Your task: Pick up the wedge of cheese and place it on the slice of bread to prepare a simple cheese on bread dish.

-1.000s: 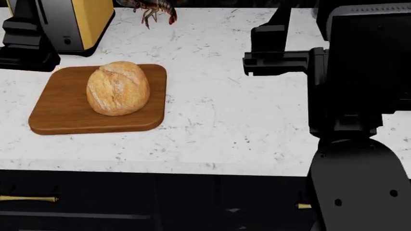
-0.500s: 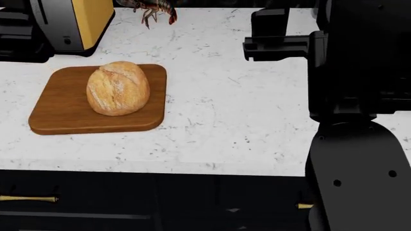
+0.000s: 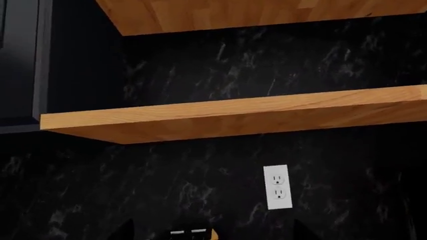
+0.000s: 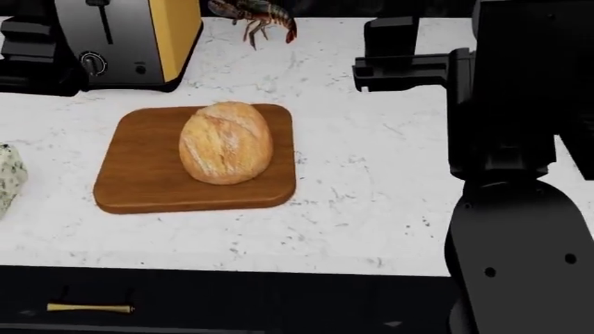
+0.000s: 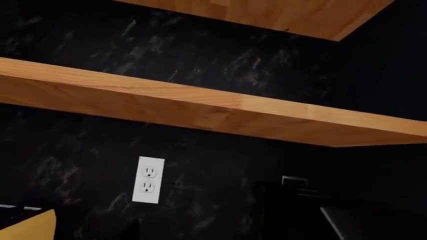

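Swinging my view leftward, I am bringing the cheese into sight at the counter's left edge, apart from the bread; my pincers' state I cannot tell.

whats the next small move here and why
Probably turn the view a little further left, then bring the left arm toward the wedge of cheese. It sits at the head view's left edge, cut off by the frame, beside the cutting board holding the bread. Both wrist cameras face wall shelves, so neither gripper is near it.
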Tool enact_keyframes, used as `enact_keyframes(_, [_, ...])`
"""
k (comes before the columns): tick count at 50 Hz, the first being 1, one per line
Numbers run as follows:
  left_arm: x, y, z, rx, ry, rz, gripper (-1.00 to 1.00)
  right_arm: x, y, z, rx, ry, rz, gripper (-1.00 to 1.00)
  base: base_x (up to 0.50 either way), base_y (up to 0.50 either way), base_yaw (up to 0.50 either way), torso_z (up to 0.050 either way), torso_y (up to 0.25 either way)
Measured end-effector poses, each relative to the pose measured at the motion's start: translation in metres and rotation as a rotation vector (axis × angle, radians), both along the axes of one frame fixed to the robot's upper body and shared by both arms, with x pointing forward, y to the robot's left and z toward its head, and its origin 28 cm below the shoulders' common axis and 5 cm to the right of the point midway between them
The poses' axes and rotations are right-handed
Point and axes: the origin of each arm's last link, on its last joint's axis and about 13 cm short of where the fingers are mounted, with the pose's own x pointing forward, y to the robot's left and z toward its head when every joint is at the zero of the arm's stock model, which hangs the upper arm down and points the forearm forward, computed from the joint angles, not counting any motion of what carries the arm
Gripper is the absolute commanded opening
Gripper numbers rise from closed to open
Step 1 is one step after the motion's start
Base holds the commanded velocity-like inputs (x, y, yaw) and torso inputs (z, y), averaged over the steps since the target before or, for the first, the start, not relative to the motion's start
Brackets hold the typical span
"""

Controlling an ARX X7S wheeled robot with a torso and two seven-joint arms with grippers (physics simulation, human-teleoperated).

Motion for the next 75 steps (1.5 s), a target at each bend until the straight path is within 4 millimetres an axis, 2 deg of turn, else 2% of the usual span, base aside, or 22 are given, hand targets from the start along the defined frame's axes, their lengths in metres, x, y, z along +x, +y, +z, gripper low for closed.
enact_keyframes(14, [0.000, -0.001, -0.001, 0.007, -0.001, -0.001, 1.00, 0.000, -0.001, -0.004, 0.004, 0.006, 0.000, 1.00, 0.20, 0.24, 0.00, 0.000, 0.000])
enact_keyframes(58, [-0.001, 0.002, -0.010, 0.010, 0.016, 0.011, 1.00, -0.001, -0.005, -0.012, 0.010, 0.024, -0.020, 1.00, 0.21, 0.00, 0.00, 0.000, 0.000])
enact_keyframes(75, [-0.001, 0.002, -0.014, 0.007, 0.025, 0.014, 1.00, -0.002, -0.005, -0.015, 0.013, 0.034, -0.026, 1.00, 0.01, 0.00, 0.00, 0.000, 0.000])
